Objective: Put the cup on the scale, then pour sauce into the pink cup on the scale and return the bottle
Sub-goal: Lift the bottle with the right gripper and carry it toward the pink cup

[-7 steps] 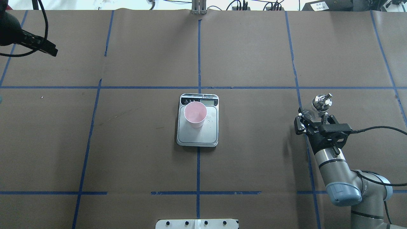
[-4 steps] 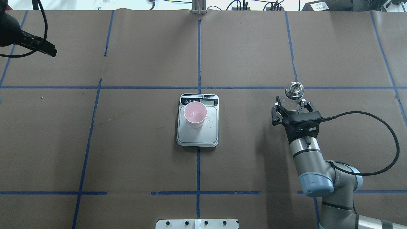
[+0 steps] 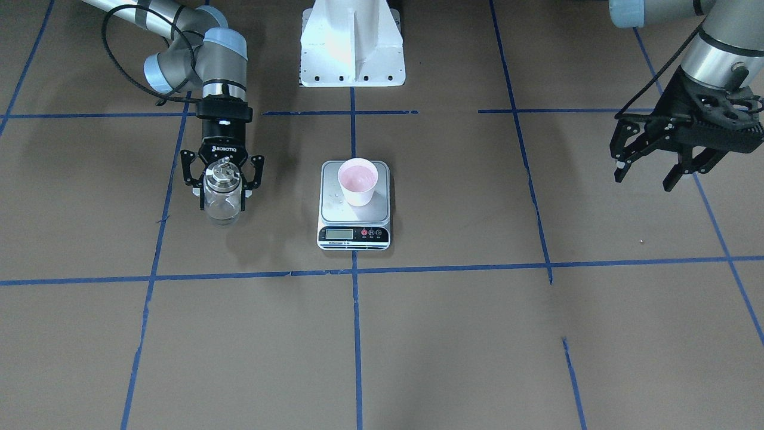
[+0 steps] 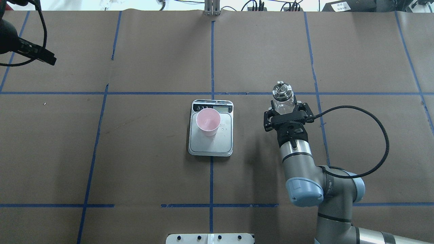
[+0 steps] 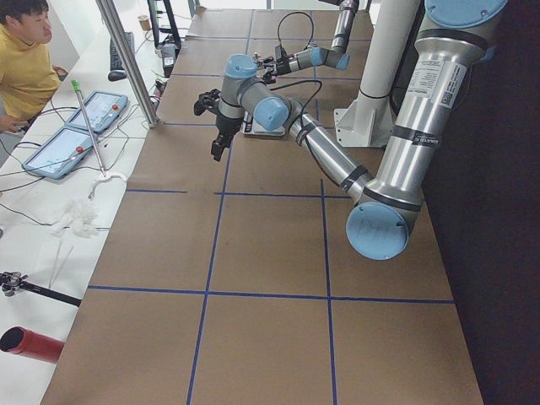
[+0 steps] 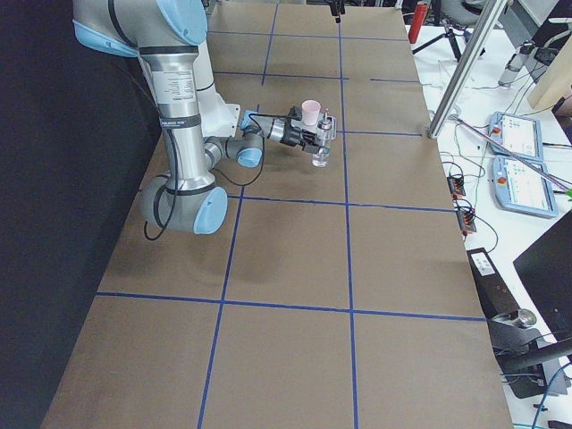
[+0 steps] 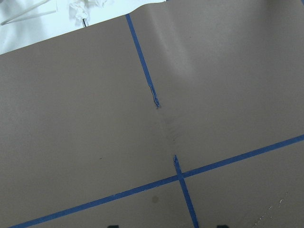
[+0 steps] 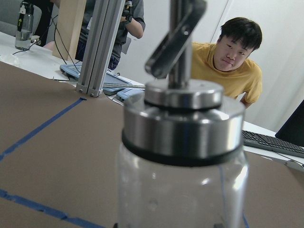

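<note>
Brown paper covers the desk [image 4: 152, 169], ruled into squares by blue tape, with cables along the far edge.

At far left the left tool [image 3: 647, 176] hangs above bare paper well away from everything, its jaws spread and holding nothing. It has barely shifted over the last second.

In the middle the scale [image 4: 212, 144] sits on the centre tape line. The cup [image 4: 208, 122] stands upright on its plate, towards the display end and off-centre to the left. Neither has moved, so the first step looks done. A few droplets [image 4: 222, 128] glint on the plate beside the cup; whether the cup holds any liquid I cannot tell.

To the right, the right tool [image 4: 285, 109] is clenched around the bottle [image 4: 282, 92], which stands upright with its cap uppermost. A second ago the bottle hung tilted near the right-hand tape line. Since then the arm has righted it and swept it leftward, so it is now near the scale, though apart from it. I read this as the approach to the pour: the spout must reach the cup's rim before tipping.
</note>
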